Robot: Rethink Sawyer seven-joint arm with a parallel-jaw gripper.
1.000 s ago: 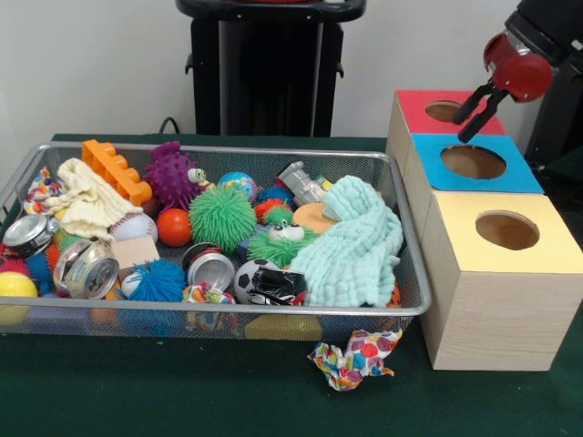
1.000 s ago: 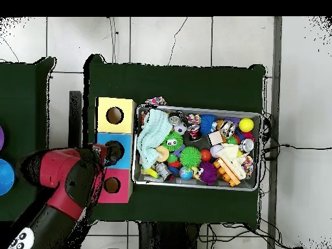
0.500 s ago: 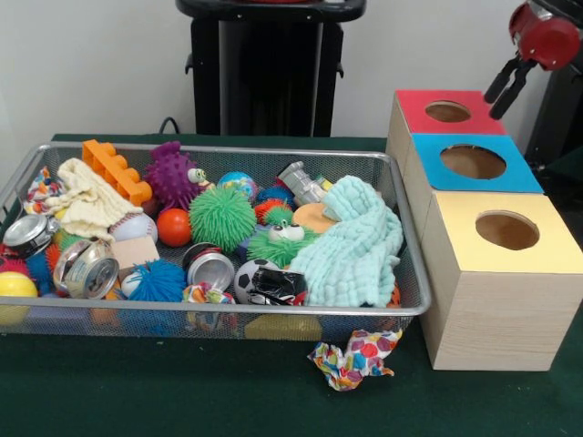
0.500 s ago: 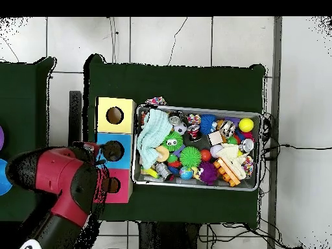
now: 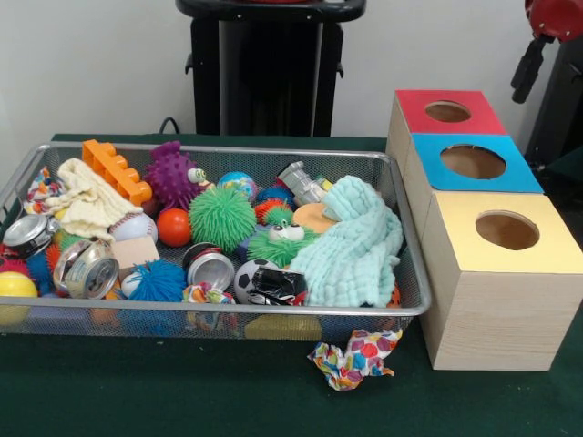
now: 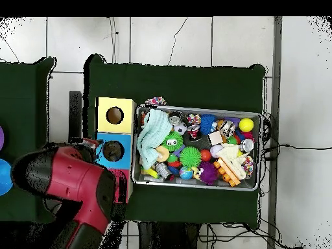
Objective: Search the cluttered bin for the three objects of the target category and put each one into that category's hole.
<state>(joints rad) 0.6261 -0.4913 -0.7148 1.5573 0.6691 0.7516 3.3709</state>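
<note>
open air above the crowded bin [image 5: 219, 150] and the three uncovered box holes [image 5: 448, 111]

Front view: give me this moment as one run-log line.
gripper: raised above and right of blue-topped box, carrying nothing visible | bin: cluttered | one clear bottle seen at bin's far side

red-topped box [image 6: 123, 185] under arm [image 6: 78, 188], hole hidden

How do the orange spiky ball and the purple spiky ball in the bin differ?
The green spiky ball is the nearest match; no spiky ball is orange. It is rounder and finer-bristled than the purple spiky ball, which has thick knobby spikes and an eye-like piece on its side. The purple one lies farther back, beside the orange block. Both rest in the bin.
</note>
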